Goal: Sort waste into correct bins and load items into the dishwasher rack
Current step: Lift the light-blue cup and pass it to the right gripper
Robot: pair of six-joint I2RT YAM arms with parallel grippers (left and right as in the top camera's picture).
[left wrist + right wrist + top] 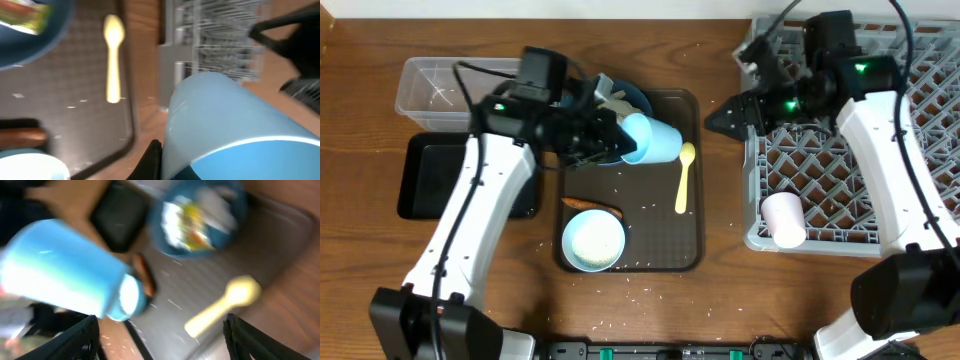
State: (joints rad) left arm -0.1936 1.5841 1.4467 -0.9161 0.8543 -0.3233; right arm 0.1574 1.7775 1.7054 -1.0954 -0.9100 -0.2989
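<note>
Left gripper (618, 140) grips the small light-blue plastic cup (652, 138), tipped on its side above the far half of the dark-brown rectangular serving tray (660, 230). Right gripper (720, 118) hangs empty, fingers spread wide, just off the left edge of the large grey plastic lattice rack (820, 180). A small pink cup (784, 218) lies in the rack's near-left corner. On the serving tray:
- slim yellow plastic spoon (684, 178), by the right edge
- light-blue bowl (593, 242), near-left corner
- dark-blue round plate (635, 97), far edge

A clear rectangular plastic tub (430, 85) and a shallow black rectangular tray (425, 180) sit along the table's left edge.
</note>
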